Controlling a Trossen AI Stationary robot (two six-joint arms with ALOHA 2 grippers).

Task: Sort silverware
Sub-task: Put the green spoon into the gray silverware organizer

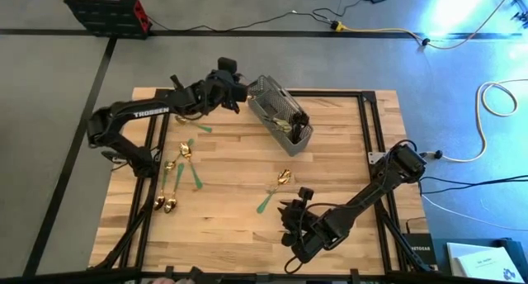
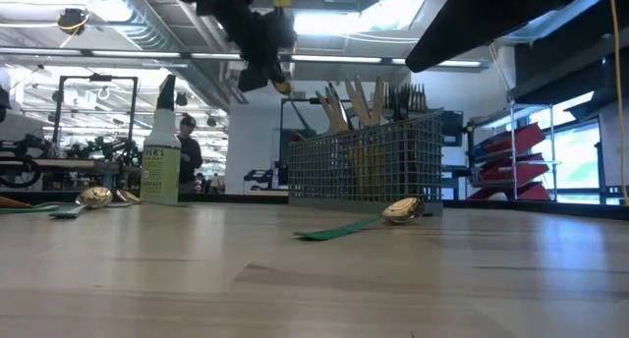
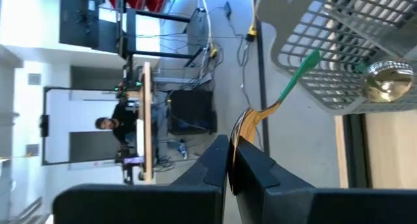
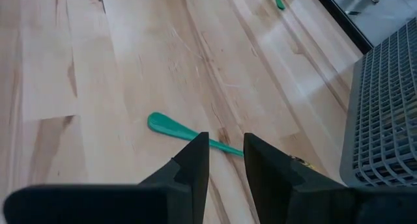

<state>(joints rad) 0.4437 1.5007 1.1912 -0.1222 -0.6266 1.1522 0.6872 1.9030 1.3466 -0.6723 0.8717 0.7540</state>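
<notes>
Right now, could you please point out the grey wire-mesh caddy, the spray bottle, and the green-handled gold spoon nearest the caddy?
Grey wire-mesh caddy [image 2: 369, 166]: low view, front mesh wall.
Spray bottle of green liquid [image 2: 161, 171]: low view, labelled body.
Green-handled gold spoon [image 2: 339, 228]: low view, green handle.

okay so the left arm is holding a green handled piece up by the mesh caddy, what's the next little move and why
Probably ease the left gripper forward over the caddy's open top, then release. Its fingers are shut on a gold-headed, green-handled utensil whose handle tip is at the caddy's rim, not inside. The right gripper hovers over another green-handled utensil on the table.
</notes>
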